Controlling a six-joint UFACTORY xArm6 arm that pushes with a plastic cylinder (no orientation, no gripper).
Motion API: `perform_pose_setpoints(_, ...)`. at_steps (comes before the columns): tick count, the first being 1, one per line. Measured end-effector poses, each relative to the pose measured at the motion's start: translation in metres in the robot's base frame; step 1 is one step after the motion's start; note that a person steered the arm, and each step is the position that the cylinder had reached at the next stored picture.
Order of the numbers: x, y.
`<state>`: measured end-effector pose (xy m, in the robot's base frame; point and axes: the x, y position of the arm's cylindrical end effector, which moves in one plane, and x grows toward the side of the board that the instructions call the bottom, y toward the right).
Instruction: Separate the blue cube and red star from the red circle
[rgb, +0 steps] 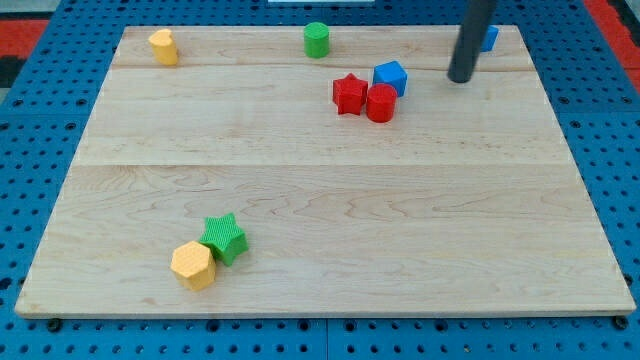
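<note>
The blue cube (391, 76), the red star (348, 94) and the red circle (381, 103) sit clustered in the upper middle-right of the wooden board (320, 200). The red star touches the circle's left side. The blue cube sits just above and right of the circle, touching it. My tip (461, 78) rests on the board to the right of the cluster, about a block's width from the blue cube, touching none of them.
A second blue block (488, 38) is partly hidden behind the rod at the top right. A green cylinder (316, 40) and a yellow block (164, 46) stand along the top edge. A green star (224, 238) and a yellow hexagon (192, 265) touch at the bottom left.
</note>
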<state>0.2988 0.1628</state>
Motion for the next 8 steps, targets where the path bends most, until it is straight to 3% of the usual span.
perform_pose_setpoints(2,-0.006,-0.067)
perform_pose_setpoints(6,0.104,-0.19)
perform_pose_setpoints(8,0.136,-0.307)
